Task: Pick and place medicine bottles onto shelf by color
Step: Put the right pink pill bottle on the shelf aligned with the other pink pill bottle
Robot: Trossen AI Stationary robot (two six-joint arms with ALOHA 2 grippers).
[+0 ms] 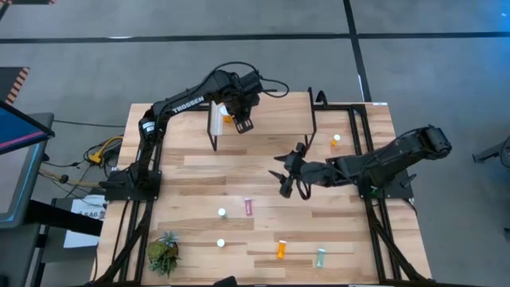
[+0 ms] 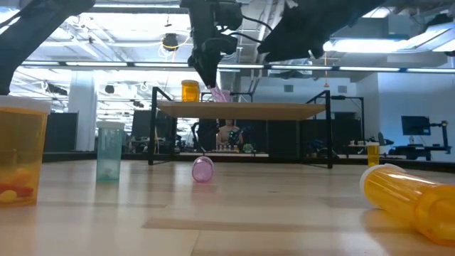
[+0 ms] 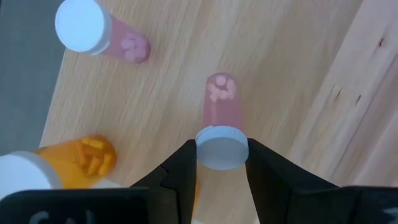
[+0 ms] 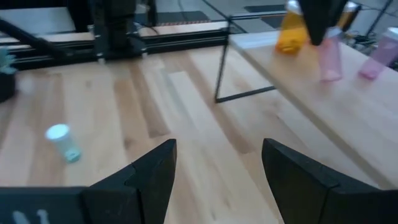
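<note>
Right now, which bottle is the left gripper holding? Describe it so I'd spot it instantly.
Find the raised shelf at the table's far side. Over its left end, the left gripper clamps a pink bottle by its white cap. The other pink bottle and the orange bottle stand free.

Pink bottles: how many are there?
3 pink bottles: one in the left hand at the shelf, one standing on the shelf, one lying on the table. Others may be hidden.
</note>
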